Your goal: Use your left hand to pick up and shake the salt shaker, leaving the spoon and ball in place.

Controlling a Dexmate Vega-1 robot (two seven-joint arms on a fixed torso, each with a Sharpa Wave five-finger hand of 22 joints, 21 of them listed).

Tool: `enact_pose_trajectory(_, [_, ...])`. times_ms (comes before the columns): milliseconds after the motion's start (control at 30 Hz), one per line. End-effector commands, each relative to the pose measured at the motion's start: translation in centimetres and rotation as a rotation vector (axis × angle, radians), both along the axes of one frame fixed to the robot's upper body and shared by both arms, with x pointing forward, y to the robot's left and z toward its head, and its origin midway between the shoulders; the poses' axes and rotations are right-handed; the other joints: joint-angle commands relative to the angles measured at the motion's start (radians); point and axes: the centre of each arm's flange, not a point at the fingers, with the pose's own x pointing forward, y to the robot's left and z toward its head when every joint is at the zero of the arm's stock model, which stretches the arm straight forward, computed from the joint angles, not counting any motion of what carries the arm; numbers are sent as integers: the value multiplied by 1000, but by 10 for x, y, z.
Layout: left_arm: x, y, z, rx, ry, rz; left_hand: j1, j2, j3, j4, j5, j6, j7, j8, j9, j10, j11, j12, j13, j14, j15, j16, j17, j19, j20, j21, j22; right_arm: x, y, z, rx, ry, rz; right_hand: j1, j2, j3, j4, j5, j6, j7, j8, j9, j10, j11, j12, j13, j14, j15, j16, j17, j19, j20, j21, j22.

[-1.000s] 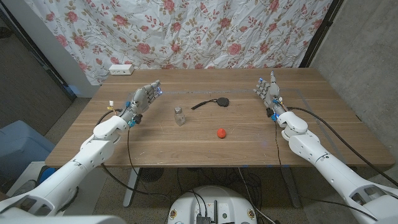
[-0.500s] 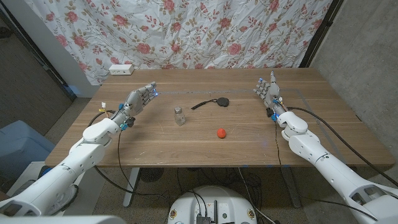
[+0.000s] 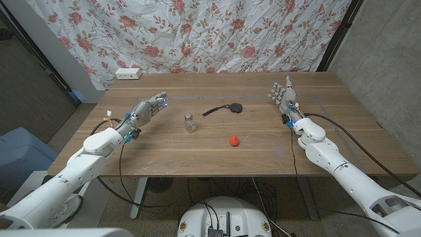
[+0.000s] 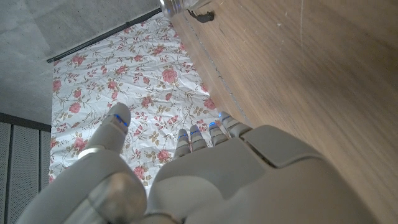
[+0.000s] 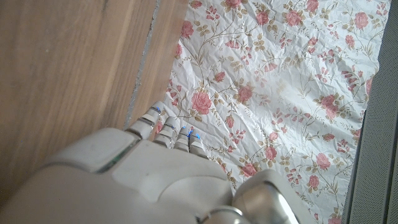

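Wooden planks make up the desk (image 3: 263, 151), and nearest the robot's side a small red ball (image 3: 233, 140) sits alone on it, a little toward four o'clock from the middle. Just beyond it, toward ten o'clock from the ball, the clear salt shaker (image 3: 190, 122) stands upright with its silvery cap on top, touching nothing.

At nine o'clock from the shaker, the left hand (image 3: 146, 109) hovers at the end of its white arm, fingers apart and reaching toward the shaker, with a clear gap between fingertips and glass. It holds nothing. From the left wrist view, the fingers (image 4: 199, 138) point out along the desk edge toward the flowered curtain, with the thumb spread away from the rest, and the shaker (image 4: 180, 6) shows far ahead of them.

At three o'clock from the shaker, well apart across the desk, the right hand (image 3: 283, 94) stands with its fingers up and slightly spread, empty. The right wrist view shows its fingers (image 5: 163, 129) side by side beside the desk's edge.

Farther back, at one o'clock from the shaker, a black spoon (image 3: 225, 109) lies with its round bowl to the right and handle trailing left. At the far left corner a white power strip (image 3: 129, 73) rests before the rose-patterned curtain (image 3: 197, 33).
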Motion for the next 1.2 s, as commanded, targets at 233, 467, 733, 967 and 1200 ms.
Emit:
enact_pose_trajectory(233, [-7,-11,-6,142,-40,-40,51,-7,24,2,10,-43,-6,-1,3,-39,-8,-4,5,-37,-37,0,4,-65,1,-4,3,0,0,0,0,0,0,-2,97,-3,4,6,0,8,4,3,-10,1,5,6,-5,-33,5,4,7,1,8,5])
enact_pose_trajectory(467, [-5,-17,-7,179,-65,-54,67,-12,30,3,10,-64,-6,-2,3,-59,-5,-5,5,-56,-31,-2,5,-89,-1,-3,3,0,0,0,0,0,0,-2,97,-4,4,6,0,7,4,3,-9,1,6,7,-5,-34,5,5,7,2,8,5])
enact_pose_trajectory(733, [0,-25,-11,246,-82,-66,89,-19,37,3,9,-90,-10,-1,3,-82,-5,-5,5,-80,-29,-2,5,-131,1,-4,3,0,0,0,0,0,0,-2,98,-4,4,6,0,8,4,3,-11,1,5,8,-4,-34,6,5,7,2,9,5])
enact_pose_trajectory(967, [6,-38,-14,316,-107,-89,103,-24,42,4,8,-104,-5,0,3,-97,0,-4,5,-97,-30,-1,5,-157,10,-4,3,0,0,0,0,0,0,-2,97,-4,4,6,0,8,4,3,-10,0,5,8,-5,-34,5,6,7,2,9,5])
enact_pose_trajectory(1200, [9,-45,-18,344,-111,-92,111,-27,44,4,8,-108,-4,2,3,-99,1,-2,5,-101,-31,1,5,-167,13,-2,3,0,0,0,0,0,0,-2,97,-4,4,6,-1,8,4,3,-9,0,6,9,-4,-33,6,7,7,2,9,5])
